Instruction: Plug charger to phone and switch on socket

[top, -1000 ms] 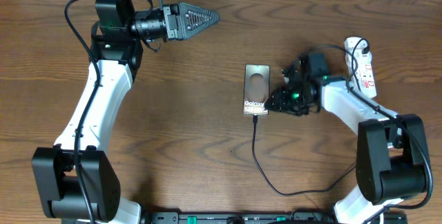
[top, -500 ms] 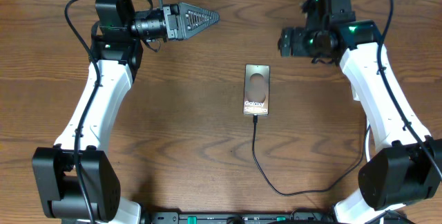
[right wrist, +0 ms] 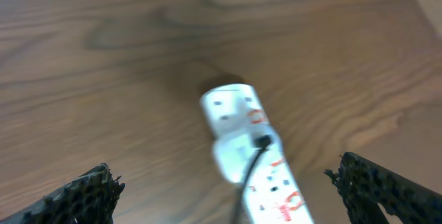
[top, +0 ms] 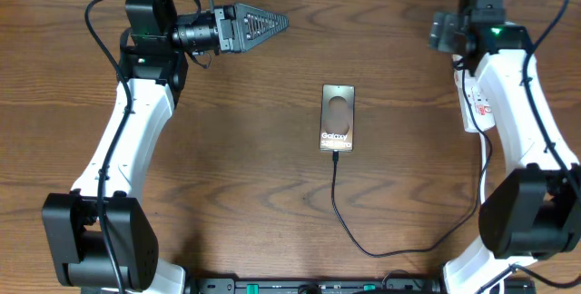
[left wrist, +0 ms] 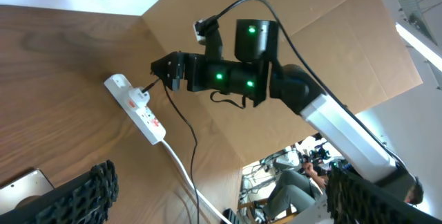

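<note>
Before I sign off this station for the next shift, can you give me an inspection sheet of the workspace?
Surface: brown wooden table.
Job's things: phone mid-table, screen up; charger tip meets its near edge; socket at the right, switch state unclear.
Clutter: nothing seen.
Tools: left tool open, empty; right tool open, empty, above the socket.
Cables: charger runs from phone toward the near edge; white cord leaves the socket.
Surroundings: cardboard panel beside the table.

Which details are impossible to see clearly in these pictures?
Socket: overhead, mostly hidden under the right arm.
Its switch position: right wrist view blurred, left wrist view too small.
Charger tip at the phone: overhead, too small to judge seating.
Phone: left wrist view, cut off by the left edge and the gripper finger.
</note>
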`<state>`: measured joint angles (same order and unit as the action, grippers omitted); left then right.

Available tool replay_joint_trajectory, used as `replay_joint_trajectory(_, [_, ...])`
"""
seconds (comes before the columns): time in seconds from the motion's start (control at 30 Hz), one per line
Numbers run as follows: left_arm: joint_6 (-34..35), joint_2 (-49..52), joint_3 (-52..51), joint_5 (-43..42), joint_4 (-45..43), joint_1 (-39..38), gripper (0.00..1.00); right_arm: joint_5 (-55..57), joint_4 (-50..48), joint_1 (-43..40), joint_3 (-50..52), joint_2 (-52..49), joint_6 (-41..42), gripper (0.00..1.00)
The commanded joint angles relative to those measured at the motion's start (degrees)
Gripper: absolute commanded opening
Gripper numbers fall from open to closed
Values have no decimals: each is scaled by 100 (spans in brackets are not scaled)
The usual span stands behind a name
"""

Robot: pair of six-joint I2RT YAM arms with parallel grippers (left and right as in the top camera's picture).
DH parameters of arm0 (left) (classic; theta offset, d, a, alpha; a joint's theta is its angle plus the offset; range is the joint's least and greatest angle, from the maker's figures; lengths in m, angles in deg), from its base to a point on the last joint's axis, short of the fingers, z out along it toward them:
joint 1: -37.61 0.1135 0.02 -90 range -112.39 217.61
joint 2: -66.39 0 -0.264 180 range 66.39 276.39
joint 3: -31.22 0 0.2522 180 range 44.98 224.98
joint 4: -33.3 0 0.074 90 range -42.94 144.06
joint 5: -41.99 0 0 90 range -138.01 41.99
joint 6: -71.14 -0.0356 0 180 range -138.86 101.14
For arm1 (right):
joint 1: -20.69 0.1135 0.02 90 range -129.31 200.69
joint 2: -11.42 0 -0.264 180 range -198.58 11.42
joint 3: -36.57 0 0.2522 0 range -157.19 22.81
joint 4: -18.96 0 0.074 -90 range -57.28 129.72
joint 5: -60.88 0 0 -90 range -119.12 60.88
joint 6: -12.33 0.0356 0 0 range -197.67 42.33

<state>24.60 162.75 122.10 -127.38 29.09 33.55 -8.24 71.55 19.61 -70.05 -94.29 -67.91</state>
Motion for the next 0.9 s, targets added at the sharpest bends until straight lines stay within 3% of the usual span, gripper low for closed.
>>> replay_joint_trajectory(0.0, [-37, -76, -2, -59, -13, 17, 97, 212, -55, -376, -9, -195, -85, 99])
replay_joint_trajectory(0.53, [-37, -76, -2, -59, -11, 17, 97, -85, 98, -1766, -9, -1615, -63, 99])
replay_joint_trajectory(0.87, [-35, -76, -2, -59, -13, 17, 97, -973, 175, -2310, -9, -1652, 358, 99])
